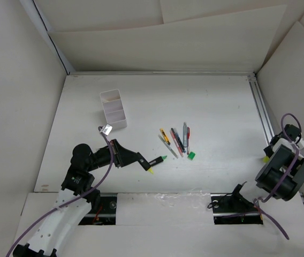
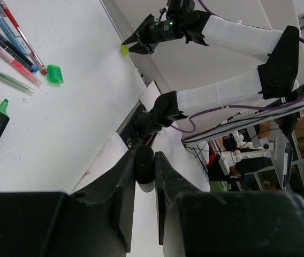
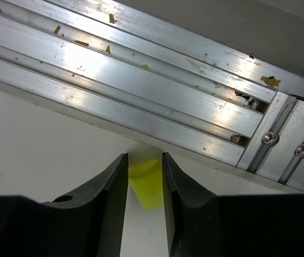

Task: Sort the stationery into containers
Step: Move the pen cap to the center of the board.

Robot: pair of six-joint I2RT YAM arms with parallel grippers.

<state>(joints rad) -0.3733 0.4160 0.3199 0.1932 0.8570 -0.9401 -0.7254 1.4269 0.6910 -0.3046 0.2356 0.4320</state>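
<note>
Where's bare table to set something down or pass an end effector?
Free: far strip behind the white box; left of the box; wide patch between the pens and the right rail. Crowded: centre-near, where pens, green cap, green-tipped highlighter and left end effector bunch; right end effector blocks rail's near end.

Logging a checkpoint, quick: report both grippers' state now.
Left gripper: closed on a black highlighter.
Right gripper: closed on a yellow cap.
</note>
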